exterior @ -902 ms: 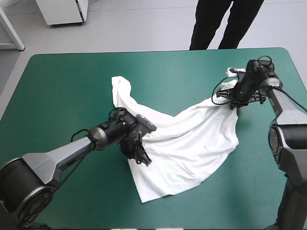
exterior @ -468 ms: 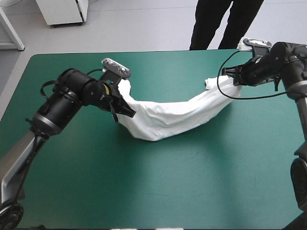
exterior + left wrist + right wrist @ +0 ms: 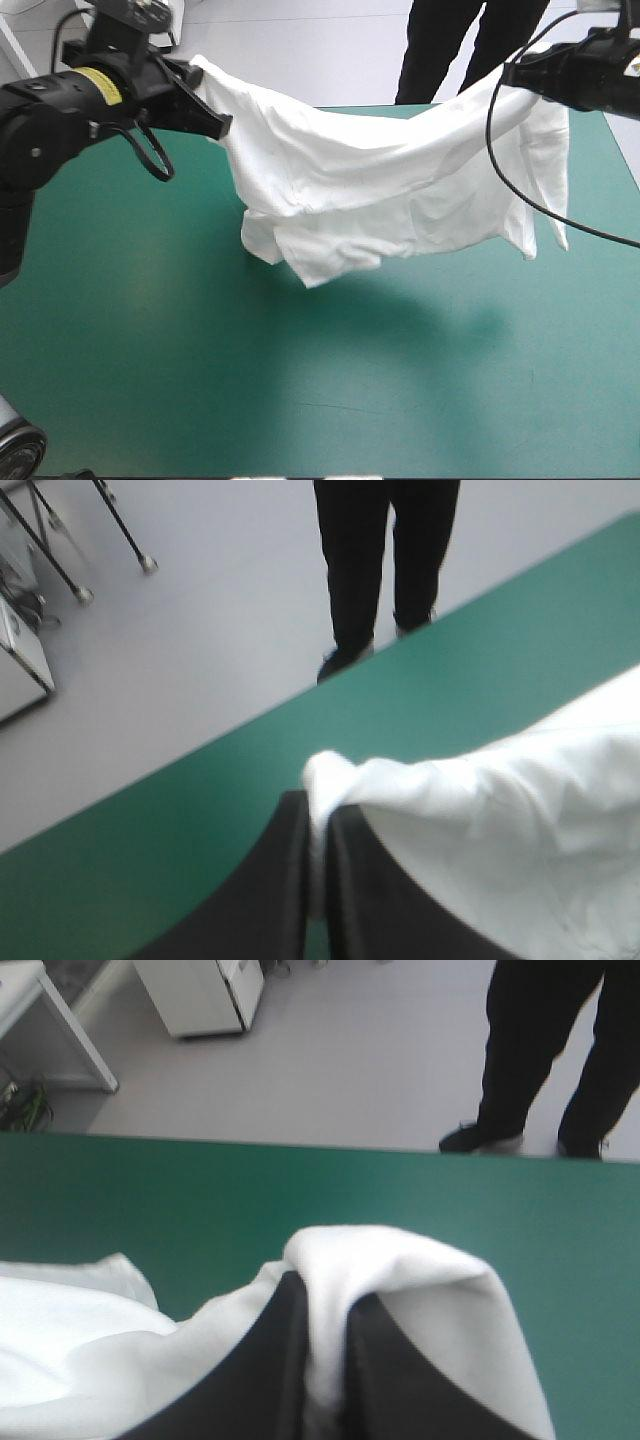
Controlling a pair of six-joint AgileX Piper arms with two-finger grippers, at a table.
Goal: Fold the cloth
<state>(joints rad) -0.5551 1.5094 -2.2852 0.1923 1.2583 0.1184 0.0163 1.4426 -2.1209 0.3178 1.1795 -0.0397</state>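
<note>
Over most of the high view spreads the table [image 3: 150, 330]. Its teal-green cover shows unbroken from the near edge up to the soft shadow [image 3: 400, 300] under the cloth, and on toward the left and right edges. The far edge shows as a short strip behind the cloth, between the two arms.

Above the far half of the table hangs the T-shirt [image 3: 380, 190], lifted off the cover and strung between the two arms. Its upper edge starts high over the far left corner, sags toward the middle, then climbs to the far right corner. Below that line the body droops in loose folds. The lowest corner hangs left of centre, with its shadow lying apart from it on the cover. A narrower flap dangles under the right arm, close to the table's right edge.

The left gripper [image 3: 212, 122] is all but closed on a bunched corner of the T-shirt. In its wrist view the black fingers [image 3: 285, 880] meet in an arch with a thin white fold pinched between them, and the rest spills away to one side. The right gripper [image 3: 512, 73] pinches the opposite corner the same way. The cloth curls over the tips of its fingers [image 3: 285, 1360] and drapes down on both sides.
</note>
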